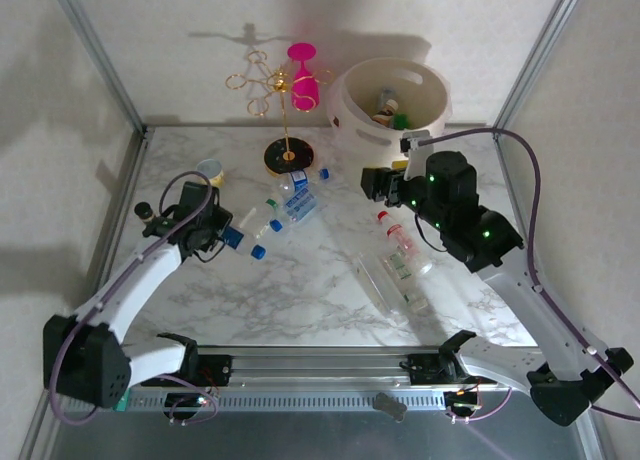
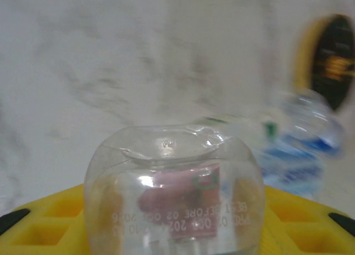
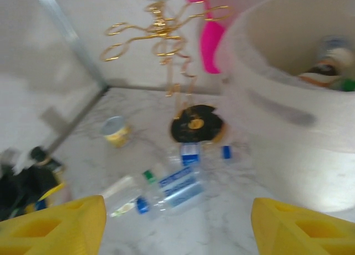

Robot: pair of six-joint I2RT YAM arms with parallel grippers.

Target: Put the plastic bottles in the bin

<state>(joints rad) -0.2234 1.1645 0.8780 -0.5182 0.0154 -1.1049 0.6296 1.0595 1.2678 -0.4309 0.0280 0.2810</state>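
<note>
Top external is showing a white, grey-veined marble table [image 1: 300, 300] sitting inside an aluminium frame [image 1: 98, 50], with plain pale walls standing around it. One gold wire rack [image 1: 285, 90] is standing at the back on a round dark base, with one pink glass [image 1: 303, 75] hanging from it. One bin [image 1: 435, 115] is sitting just right of the rack and holding at least two bottles [image 1: 388, 108].

One small yellow-and-white tub [image 1: 209, 170] and one tiny dark vial [image 1: 145, 210] are sitting at the left. Three bottles are lying together mid-table: one green-capped bottle [image 1: 262, 218] and two blue-labelled bottles [image 1: 298, 202]. At the right, one red-capped bottle [image 1: 398, 238] is lying beside what looks like two clear bottles [image 1: 385, 285].

The left gripper [image 1: 215, 235] is gripping one more clear bottle [image 2: 172, 194], whose base is facing the left wrist camera between the yellow fingers [image 2: 44, 222]. The right gripper [image 1: 375, 183] is hovering in front of the bin, its jaws standing wide apart with nothing between them.
</note>
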